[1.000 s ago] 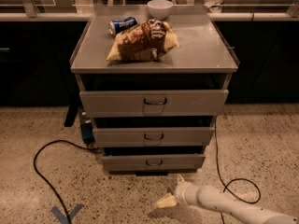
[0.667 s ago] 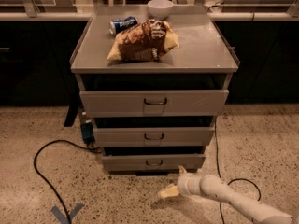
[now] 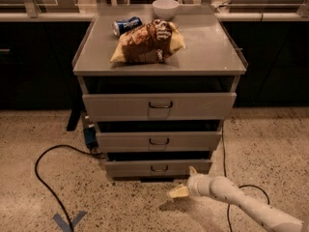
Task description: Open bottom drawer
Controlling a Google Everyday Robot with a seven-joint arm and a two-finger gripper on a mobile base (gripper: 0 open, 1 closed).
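Observation:
The bottom drawer (image 3: 158, 168) is the narrowest of three grey drawers in the cabinet, with a small dark loop handle (image 3: 159, 168) at its centre. Its front stands slightly forward, with a dark gap above it. My gripper (image 3: 184, 181) is on the white arm (image 3: 241, 204) that comes in from the lower right. It hangs low over the floor, just in front of the drawer's right end and right of the handle. Its fingers (image 3: 177, 192) are spread open and hold nothing.
The middle drawer (image 3: 158, 141) and top drawer (image 3: 159, 105) sit above. On the cabinet top (image 3: 212, 57) lie a chip bag (image 3: 149, 42), a blue can (image 3: 127, 25) and a white bowl (image 3: 165, 7). Black cables (image 3: 43, 178) run over the speckled floor on both sides. Dark counters stand behind.
My gripper has moved forward, from low on the floor toward the right end of the bottom drawer's front. The drawers have not moved.

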